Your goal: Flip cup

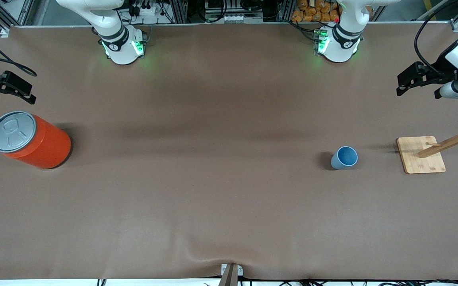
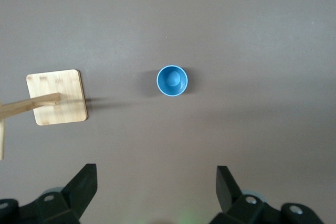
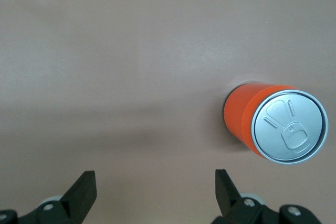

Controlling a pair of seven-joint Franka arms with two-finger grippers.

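The left gripper [image 2: 152, 192] hangs released, jaws wide, high over the table [image 1: 221, 206] toward the left arm's end, partly cut off at the front view's edge. The right gripper [image 3: 152, 195], equally released, waits above the orange can [image 1: 30, 140]. The cup [image 1: 344, 157] stands upright, mouth up, near the wooden rack [image 1: 422, 155], whose pegs run out of frame.

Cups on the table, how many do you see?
1. The cup stands mouth up toward the left arm's end of the table, beside the wooden rack. Nothing seems hidden.
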